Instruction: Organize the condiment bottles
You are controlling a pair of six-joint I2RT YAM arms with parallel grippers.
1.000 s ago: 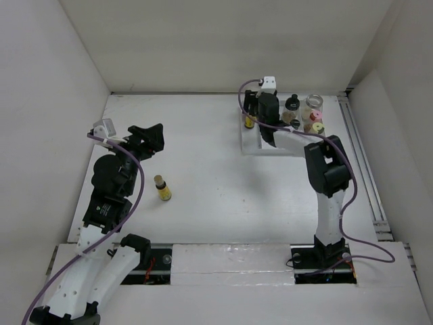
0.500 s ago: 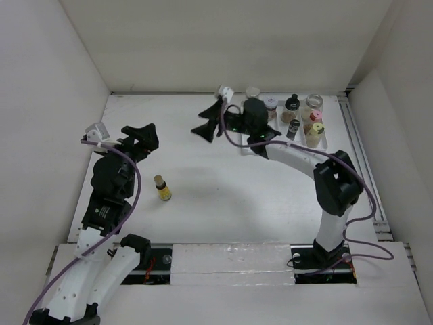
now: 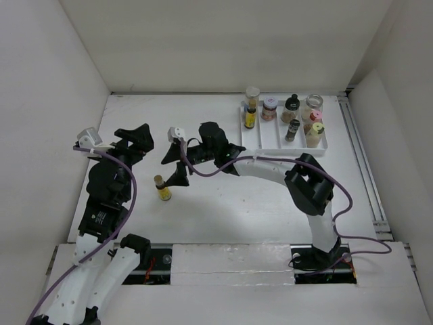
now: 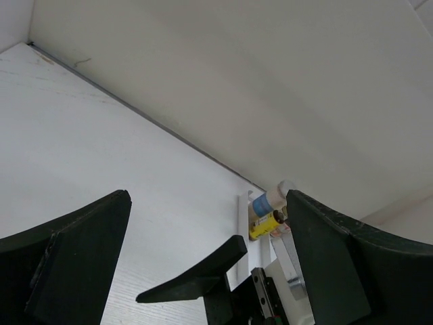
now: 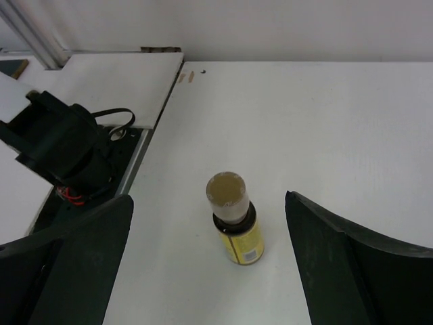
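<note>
The loose bottle [image 3: 162,189], yellow-labelled with a tan cap, is standing upright on the table [image 3: 223,210] toward the left side. The right gripper [image 3: 173,167] is hanging just beside it on the far side, with its jaws spread wide and holding nothing. In the right wrist view the bottle [image 5: 234,218] is sitting between the two dark fingers [image 5: 74,264], clear of both. The left gripper [image 3: 134,141] is hovering well apart, to the left and farther back, and its jaws are likewise gaping wide and empty.

In the left wrist view both fingers are being cut off by the lower edge. The right-hand finger is hiding most of the tray, leaving one yellow-labelled bottle [image 4: 262,225] and a pale cap showing.

The white tray [image 3: 267,140] is lying at the far right of the table. The tray bottles [image 3: 291,105] are standing upright in it across its lengthwise compartments. They are overlapping, so an exact count cannot be given.
</note>
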